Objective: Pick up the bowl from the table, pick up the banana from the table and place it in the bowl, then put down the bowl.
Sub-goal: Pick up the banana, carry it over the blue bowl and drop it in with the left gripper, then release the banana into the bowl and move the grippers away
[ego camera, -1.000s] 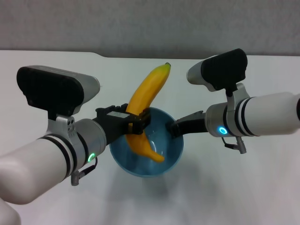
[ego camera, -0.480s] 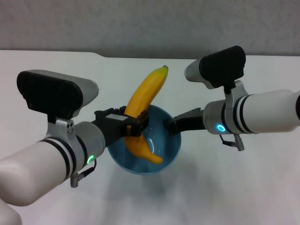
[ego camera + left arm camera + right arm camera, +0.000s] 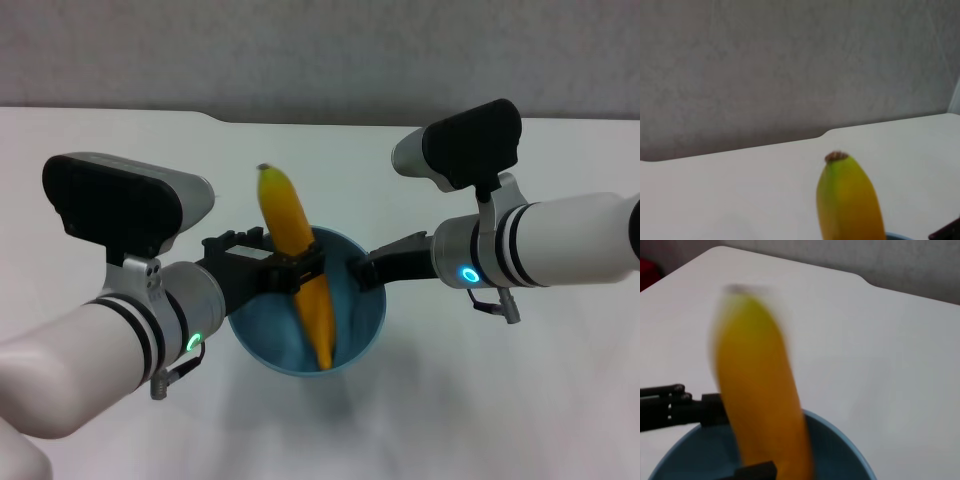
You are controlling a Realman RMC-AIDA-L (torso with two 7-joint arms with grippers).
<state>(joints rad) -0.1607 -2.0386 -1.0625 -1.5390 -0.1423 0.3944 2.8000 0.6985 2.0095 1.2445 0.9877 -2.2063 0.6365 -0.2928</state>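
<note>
Bowl and banana are both in the middle of my head view, between the two arms. The round light-blue glossy bowl (image 3: 345, 335) hangs above the plain white bench (image 3: 520, 400); a soft shadow lies on the bench under it. The right end effector (image 3: 366, 270) reaches in from the right side, and its dark fingers are pinching the right part of the bowl rim.

The long curved yellow-orange banana (image 3: 298, 275) stands steeply tilted in the bowl. Its lower end is inside the bowl, close to the front wall, and its upper end with the small dark tip rises above the far rim and leans toward my left. The left end effector (image 3: 290, 272) comes from the left side at the bowl rim, right beside the middle part of the banana. Its dark fingers (image 3: 305, 268) look spread around the fruit, but I cannot tell if they press it or only stand next to it.

In the left wrist view I see only the upper end of the banana (image 3: 849, 200) with its brown tip, and behind it the white bench (image 3: 740, 190) with a shallow notch in its far edge. In the right wrist view the banana (image 3: 762, 400) is blurred and rises out of the blue bowl (image 3: 845, 450), with the dark fingers of the left end effector (image 3: 670, 402) behind it.
</note>
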